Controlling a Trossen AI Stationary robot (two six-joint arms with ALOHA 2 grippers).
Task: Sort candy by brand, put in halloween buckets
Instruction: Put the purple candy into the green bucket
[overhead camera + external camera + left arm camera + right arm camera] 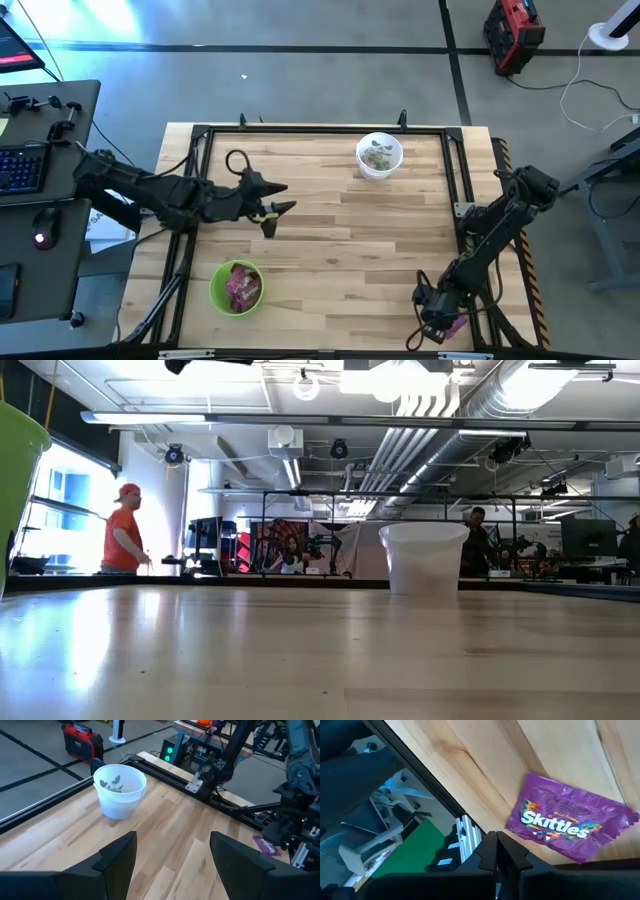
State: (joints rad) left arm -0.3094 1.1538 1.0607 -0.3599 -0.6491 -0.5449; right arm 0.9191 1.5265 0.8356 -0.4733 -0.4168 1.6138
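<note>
A lime green bucket [237, 287] near the table's front left holds purple packets [241, 285]. A white bucket [379, 156] at the far middle holds small wrapped sweets [378, 155]; it also shows in the left wrist view [120, 790]. One purple Skittles packet [570, 820] lies flat on the wood at the near right corner [456, 326]. My right gripper [496, 845] hangs shut just beside it, over the wood, touching nothing. My left gripper [278, 217] stands open above the table's left middle, with nothing between its fingers [117, 857].
A black metal frame [460, 170] runs around the tabletop. A desk with a keyboard [20, 165] stands left of the table. In the low view the green bucket [15, 460] fills the left edge, and people [122, 530] stand in the room behind.
</note>
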